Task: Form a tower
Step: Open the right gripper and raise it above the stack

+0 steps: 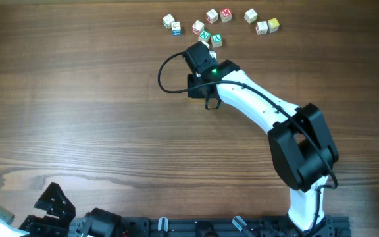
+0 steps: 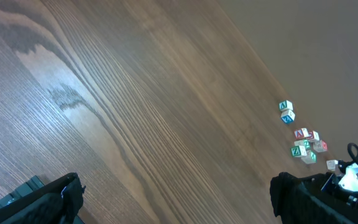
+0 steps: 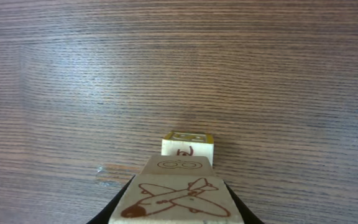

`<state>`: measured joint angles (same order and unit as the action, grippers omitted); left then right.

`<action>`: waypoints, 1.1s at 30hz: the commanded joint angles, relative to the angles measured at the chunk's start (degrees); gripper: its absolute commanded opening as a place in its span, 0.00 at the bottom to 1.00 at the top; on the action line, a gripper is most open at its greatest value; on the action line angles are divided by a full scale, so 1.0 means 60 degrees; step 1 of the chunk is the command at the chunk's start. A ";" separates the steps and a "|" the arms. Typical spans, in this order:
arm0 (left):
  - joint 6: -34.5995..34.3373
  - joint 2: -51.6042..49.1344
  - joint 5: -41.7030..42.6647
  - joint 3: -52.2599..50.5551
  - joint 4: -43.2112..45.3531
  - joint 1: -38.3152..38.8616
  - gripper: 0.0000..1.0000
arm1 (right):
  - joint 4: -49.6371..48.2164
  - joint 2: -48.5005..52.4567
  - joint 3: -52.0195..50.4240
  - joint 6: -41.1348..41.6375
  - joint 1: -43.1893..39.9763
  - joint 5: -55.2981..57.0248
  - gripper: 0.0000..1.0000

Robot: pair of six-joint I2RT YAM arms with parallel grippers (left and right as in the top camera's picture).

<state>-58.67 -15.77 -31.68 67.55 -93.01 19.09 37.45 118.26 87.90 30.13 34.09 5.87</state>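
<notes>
Jaws of the right gripper (image 3: 174,219) are pressed in on a pale wooden cube with a brown aeroplane drawing (image 3: 178,194). Just past it, in line, show a second pale cube face with a spectacles-like doodle (image 3: 176,165) and a cube with a yellow-green top rim (image 3: 189,136). The yellow-green-rimmed cube seems to sit under the held cube; whether the doodle face is under it too or merely beyond it, I cannot tell.

From overhead, this gripper hangs at the robot-side edge of a scatter of loose letter cubes (image 1: 212,16) on the brown wood-grain table (image 1: 77,118). The tower (image 2: 286,111), a narrow column of pale wooden cubes, stands under the gripper. The left gripper (image 2: 176,186) is spread wide, holding nothing, well away.

This looks like the placing step: a cube is in hand and being set down on the column. The next move probably calls for simply letting go. A nudge could topple so slim a stack.
</notes>
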 commanded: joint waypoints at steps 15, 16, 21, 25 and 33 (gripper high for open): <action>-0.0084 0.0047 -0.0127 -0.0025 0.0018 -0.0058 1.00 | -0.0164 0.0382 0.0142 -0.0361 -0.0015 0.0310 0.28; -0.0084 0.0047 -0.0127 -0.0025 0.0018 -0.0058 1.00 | -0.0171 0.0382 0.0142 -0.0503 -0.0015 0.0306 0.28; -0.0084 0.0047 -0.0127 -0.0025 0.0018 -0.0058 1.00 | -0.0168 0.0382 0.0142 -0.0565 -0.0015 0.0306 0.28; -0.0084 0.0047 -0.0127 -0.0025 0.0018 -0.0058 1.00 | -0.0164 0.0382 0.0142 -0.0557 -0.0015 0.0299 0.28; -0.0084 0.0047 -0.0127 -0.0025 0.0018 -0.0058 1.00 | -0.0164 0.0382 0.0142 -0.0528 -0.0015 0.0277 0.38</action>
<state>-58.67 -15.77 -31.68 67.55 -93.01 19.09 36.77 119.39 87.90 27.14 34.09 6.50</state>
